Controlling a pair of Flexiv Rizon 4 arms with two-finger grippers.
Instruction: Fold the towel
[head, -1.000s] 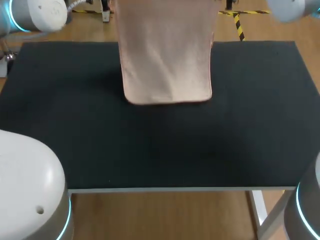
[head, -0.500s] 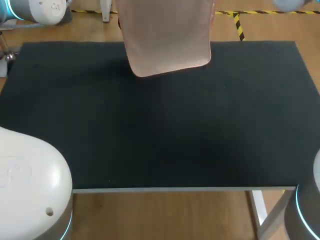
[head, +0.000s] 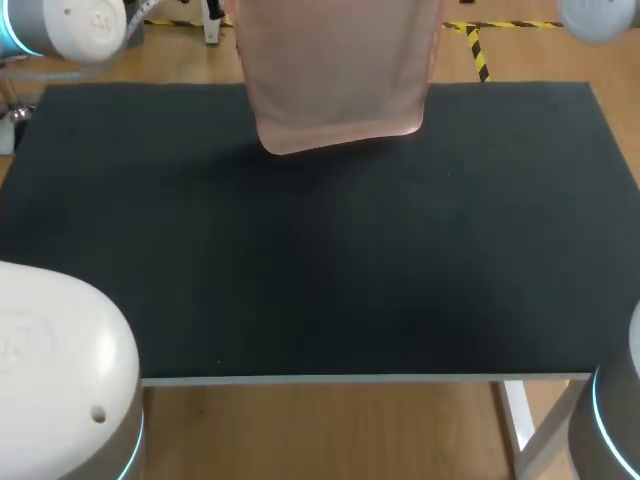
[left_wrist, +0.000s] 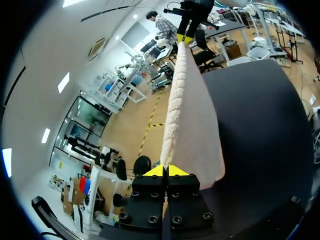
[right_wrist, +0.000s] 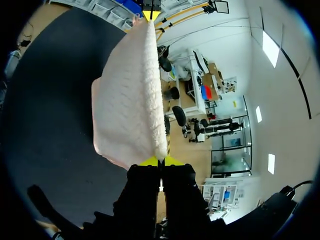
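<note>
Evidently soft, light and limp, the towel hangs above the far part of the desk. It is stretched between my left hand and right hand, each pinched tight on a top corner. Corners seem the right hold, though the loose lower edge may swing. The desk's near expanse gives room to lay it down.
</note>
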